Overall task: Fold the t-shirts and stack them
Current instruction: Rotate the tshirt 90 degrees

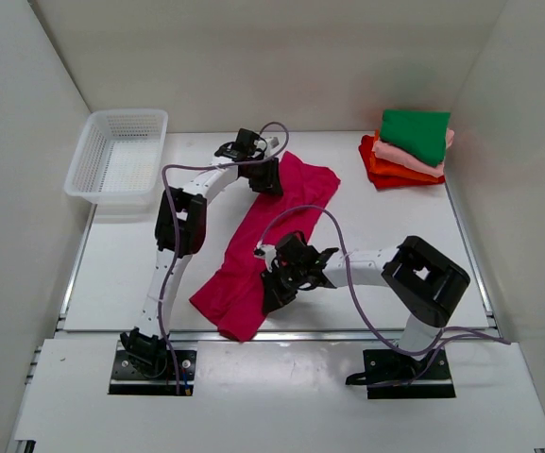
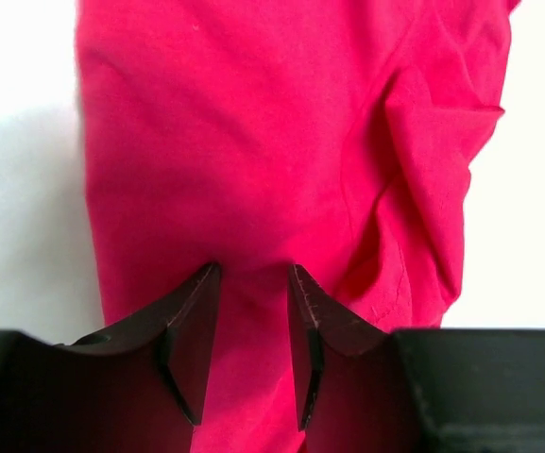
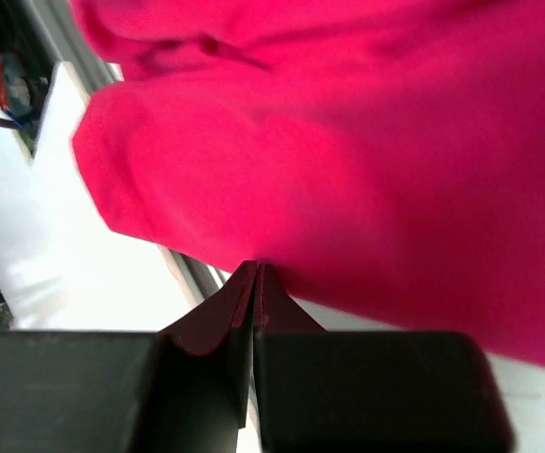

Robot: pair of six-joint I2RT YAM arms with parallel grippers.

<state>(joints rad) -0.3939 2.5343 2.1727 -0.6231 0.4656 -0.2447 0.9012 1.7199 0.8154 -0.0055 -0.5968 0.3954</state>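
Mid-table, folding begins: right gripper (image 3: pixel 255 276) closed, seemingly pinching the magenta t-shirt (image 1: pixel 296 189) at its near edge, left gripper (image 2: pixel 251 283) parted above it, needing its own pinch next.

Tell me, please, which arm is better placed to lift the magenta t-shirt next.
Right: the right gripper seems shut on the magenta t-shirt; the left gripper is open above it.

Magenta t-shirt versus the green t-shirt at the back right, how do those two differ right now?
The magenta t-shirt lies unfolded and wrinkled, diagonal across the table; the green t-shirt is a neat folded rectangle. The magenta one lies alone; the green one tops a stack of folded shirts. The right gripper pinches the magenta t-shirt's edge, the left gripper stands open over it; nothing touches the green t-shirt. Both are plain-coloured.
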